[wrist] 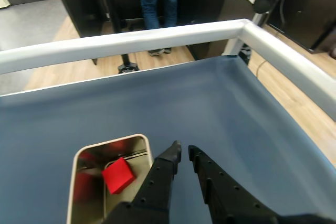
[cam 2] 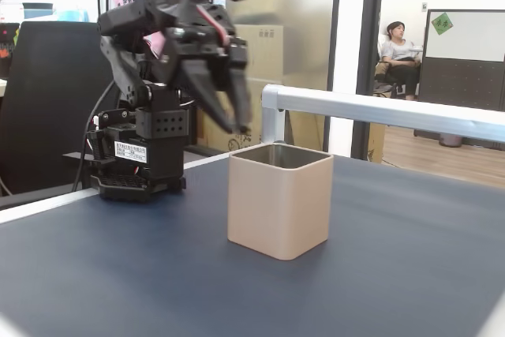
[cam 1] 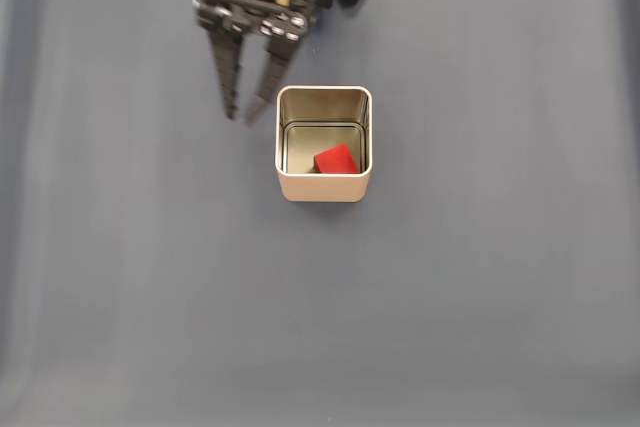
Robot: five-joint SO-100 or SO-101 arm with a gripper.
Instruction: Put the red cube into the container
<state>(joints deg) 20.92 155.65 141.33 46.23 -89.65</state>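
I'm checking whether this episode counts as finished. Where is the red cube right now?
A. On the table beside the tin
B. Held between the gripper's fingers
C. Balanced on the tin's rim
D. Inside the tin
D: in a fixed view the red cube lies on the floor of the container, and the gripper hangs beside the tin with nothing between its fingers.

Open table (cam 1: 480, 307) around container (cam 1: 323, 187)

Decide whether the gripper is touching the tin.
Apart. In a fixed view from above, bare grey table shows between the gripper and the tin; the red cube lies inside.
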